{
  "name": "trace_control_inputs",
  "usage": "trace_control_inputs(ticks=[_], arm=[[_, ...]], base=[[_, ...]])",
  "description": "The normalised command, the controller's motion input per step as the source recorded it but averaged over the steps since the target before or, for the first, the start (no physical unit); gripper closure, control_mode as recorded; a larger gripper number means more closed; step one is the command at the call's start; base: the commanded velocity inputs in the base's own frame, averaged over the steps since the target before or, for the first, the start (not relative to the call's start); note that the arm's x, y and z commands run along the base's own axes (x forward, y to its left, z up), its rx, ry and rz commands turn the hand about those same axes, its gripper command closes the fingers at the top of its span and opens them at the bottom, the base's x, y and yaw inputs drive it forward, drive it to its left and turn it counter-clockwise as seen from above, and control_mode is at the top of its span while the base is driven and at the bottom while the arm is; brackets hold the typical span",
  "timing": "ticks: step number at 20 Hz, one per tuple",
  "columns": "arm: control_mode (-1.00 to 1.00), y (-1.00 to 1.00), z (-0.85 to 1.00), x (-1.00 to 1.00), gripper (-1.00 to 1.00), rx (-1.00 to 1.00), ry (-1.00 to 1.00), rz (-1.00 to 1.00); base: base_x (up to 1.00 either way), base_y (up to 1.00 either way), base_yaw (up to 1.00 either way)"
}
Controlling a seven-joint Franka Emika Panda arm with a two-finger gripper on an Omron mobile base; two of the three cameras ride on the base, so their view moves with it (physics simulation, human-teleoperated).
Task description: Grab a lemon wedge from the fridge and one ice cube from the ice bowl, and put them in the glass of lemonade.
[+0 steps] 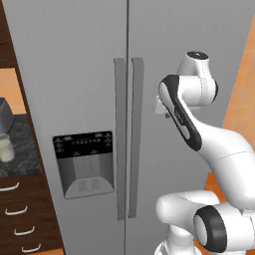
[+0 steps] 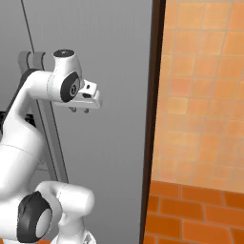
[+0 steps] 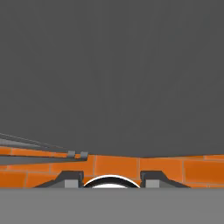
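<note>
Fridge (image 1: 89, 74) doors shut, contents hidden; glass of lemonade (image 1: 5, 148) cut off.

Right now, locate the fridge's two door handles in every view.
Left base view: door handles upright at centre, side by side.
Right base view: door handles at the upper left.
Hand view: door handles slanting in from the lower left edge.
Shared landmark: the fridge's grey right door.
</note>
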Motion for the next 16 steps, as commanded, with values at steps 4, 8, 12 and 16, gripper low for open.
trace_control_inputs(ticks=[4,8,12,16], arm=[[-1.0,0.0,0.0,-0.12,-1.0,0.0,-0.08,0.0],[-1.0,0.0,0.0,-0.34,-1.0,0.0,-0.13,0.0],[-1.0,0.0,-0.01,-0.33,-1.0,0.0,0.0,0.0],[-1.0,-0.03,-0.06,-0.56,-1.0,0.08,0.06,0.0]], base=[[0.0,0.0,0.0],[0.0,0.0,0.0],[0.0,0.0,0.0],[0.0,0.0,0.0]])
